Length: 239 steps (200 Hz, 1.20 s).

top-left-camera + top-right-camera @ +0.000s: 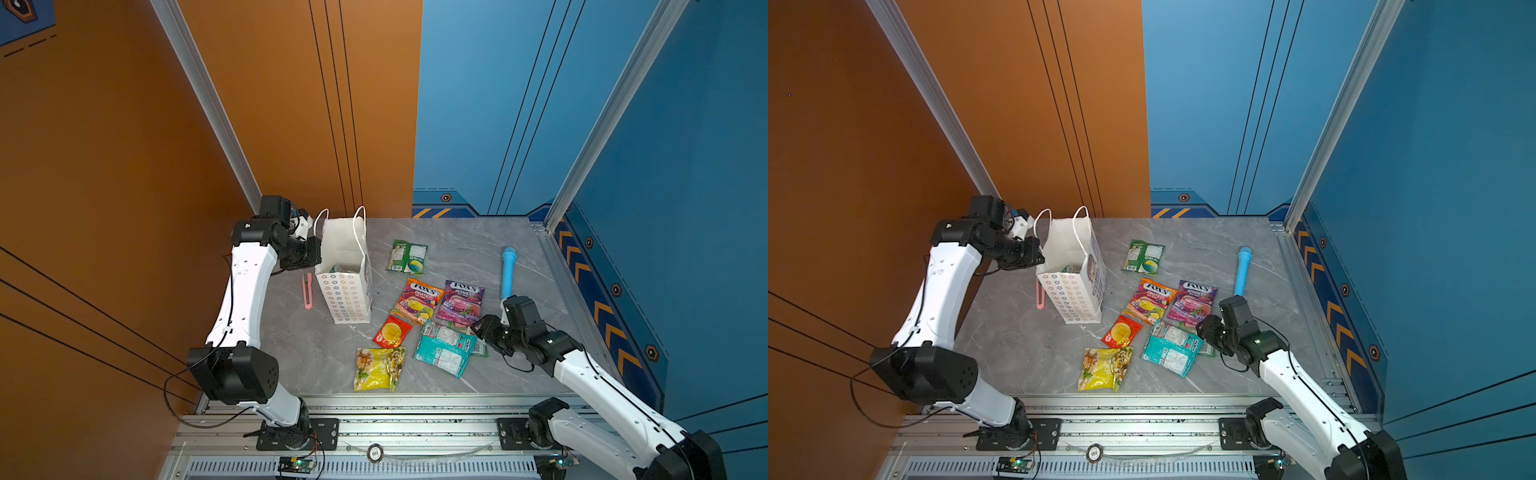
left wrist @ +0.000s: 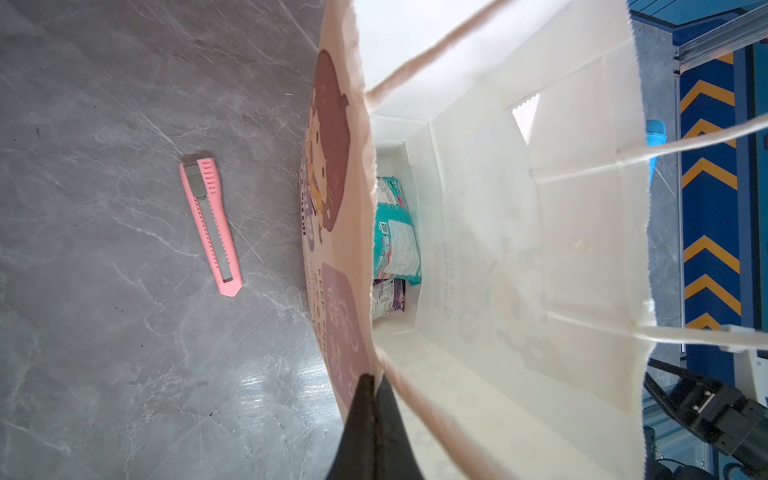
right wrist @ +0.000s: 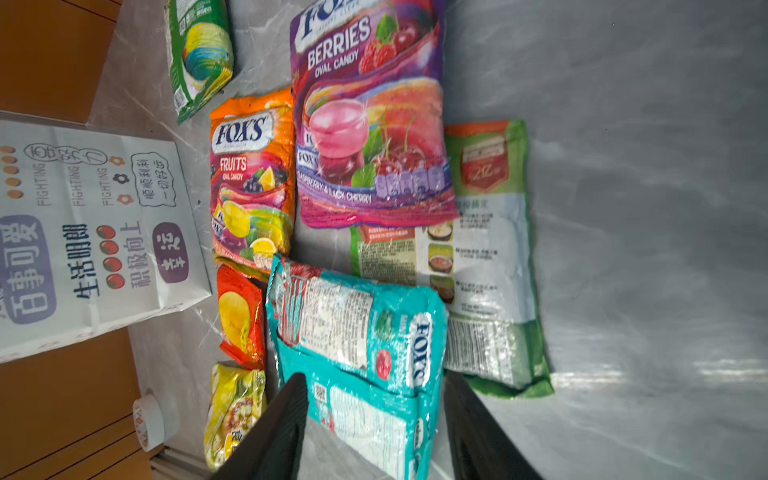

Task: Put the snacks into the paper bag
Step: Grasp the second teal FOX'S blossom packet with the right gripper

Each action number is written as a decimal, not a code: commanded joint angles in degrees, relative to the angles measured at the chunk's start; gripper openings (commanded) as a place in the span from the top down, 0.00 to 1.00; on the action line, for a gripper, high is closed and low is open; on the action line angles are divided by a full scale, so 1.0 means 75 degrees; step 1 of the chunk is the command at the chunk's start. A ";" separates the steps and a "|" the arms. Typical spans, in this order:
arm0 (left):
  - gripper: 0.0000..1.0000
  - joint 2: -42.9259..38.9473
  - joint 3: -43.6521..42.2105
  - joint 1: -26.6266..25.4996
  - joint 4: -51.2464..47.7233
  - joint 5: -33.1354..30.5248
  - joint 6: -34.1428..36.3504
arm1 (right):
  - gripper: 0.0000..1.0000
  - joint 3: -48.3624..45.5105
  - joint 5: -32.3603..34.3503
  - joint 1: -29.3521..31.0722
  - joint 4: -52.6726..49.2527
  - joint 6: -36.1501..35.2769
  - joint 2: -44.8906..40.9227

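Because the teal packet (image 3: 357,324) looks light, glossy and crinkly, it probably slips under a flat pinch, so a crimped end seam seems the better hold. It lies on the table (image 1: 478,245) among the other snacks (image 1: 417,301), the right tool (image 3: 374,378) spread astride it. The left tool (image 2: 372,380) pinches the rim of the paper bag (image 2: 498,249).

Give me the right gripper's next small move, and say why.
Probably close the right gripper firmly on the teal packet: its fingers straddle that packet, though I cannot tell whether they already pinch it. The left gripper is shut on the rim of the paper bag, holding it open.
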 commanded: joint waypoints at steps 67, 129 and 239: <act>1.00 -0.0209 -0.0071 0.0029 -0.0102 -0.0029 0.0027 | 0.59 -0.1268 -0.0275 0.0738 0.1261 0.1424 0.0375; 1.00 -0.0162 -0.0030 0.0017 -0.0102 -0.0028 0.0050 | 0.87 -0.1231 -0.0321 0.0824 0.1819 0.1283 0.1117; 1.00 -0.0062 0.0040 0.0017 -0.0103 -0.0032 0.0060 | 1.00 0.1361 -0.0037 0.0949 0.0272 -0.0172 0.1221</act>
